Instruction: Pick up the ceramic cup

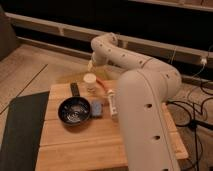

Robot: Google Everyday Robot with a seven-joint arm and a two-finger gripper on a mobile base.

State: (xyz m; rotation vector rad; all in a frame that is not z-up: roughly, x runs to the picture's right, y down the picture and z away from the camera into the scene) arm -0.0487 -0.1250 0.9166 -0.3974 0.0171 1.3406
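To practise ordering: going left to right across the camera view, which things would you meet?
Dark mat → black bowl → ceramic cup, with the tool just above it in the picture → white tube with orange-red end.
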